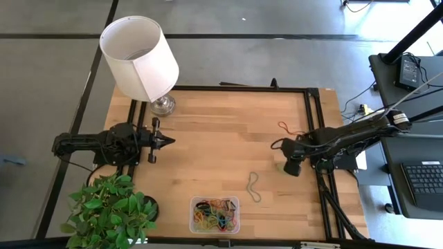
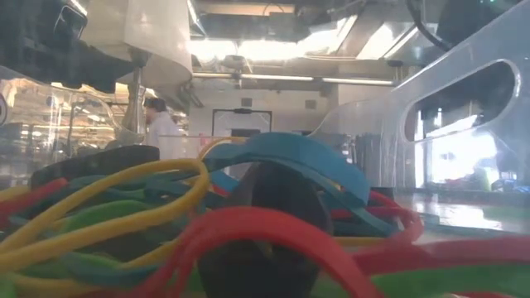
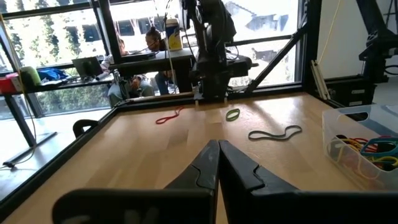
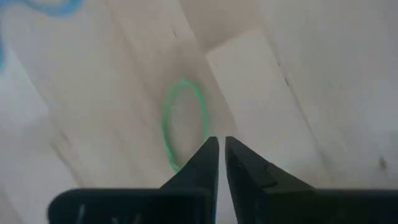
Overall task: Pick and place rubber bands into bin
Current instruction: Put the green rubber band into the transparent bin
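arms: mine, both dark, jointed | fingers [image 3: 205,168]: black, tapered to points | right arm [image 1: 346,138]: pale band, perhaps a label

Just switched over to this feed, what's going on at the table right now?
The robot is clearing rubber bands off the wooden table into the clear bin at the front edge, which already holds a colourful tangle. The right hand hangs just over a small green band, fingers only slightly parted and holding nothing. The left hand waits shut on the left side of the table. A long grey-green band and a red band also lie loose on the wood.
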Controlling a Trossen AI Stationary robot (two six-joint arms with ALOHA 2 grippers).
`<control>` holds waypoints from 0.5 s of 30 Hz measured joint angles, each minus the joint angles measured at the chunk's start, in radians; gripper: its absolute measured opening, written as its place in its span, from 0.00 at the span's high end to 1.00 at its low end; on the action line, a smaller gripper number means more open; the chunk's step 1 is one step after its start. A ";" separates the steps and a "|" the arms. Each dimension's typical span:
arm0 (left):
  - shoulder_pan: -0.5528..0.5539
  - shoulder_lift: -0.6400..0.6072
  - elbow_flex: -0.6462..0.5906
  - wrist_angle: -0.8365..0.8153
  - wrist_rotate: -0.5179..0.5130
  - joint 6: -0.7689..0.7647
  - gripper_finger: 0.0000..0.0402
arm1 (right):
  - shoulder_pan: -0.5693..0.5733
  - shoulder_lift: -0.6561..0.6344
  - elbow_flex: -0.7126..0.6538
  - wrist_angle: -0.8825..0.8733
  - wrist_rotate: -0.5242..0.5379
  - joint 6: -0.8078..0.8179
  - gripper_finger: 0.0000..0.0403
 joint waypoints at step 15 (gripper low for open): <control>0.000 0.000 0.000 0.000 0.000 0.000 0.99 | 0.033 0.127 -0.001 0.019 0.011 0.052 0.91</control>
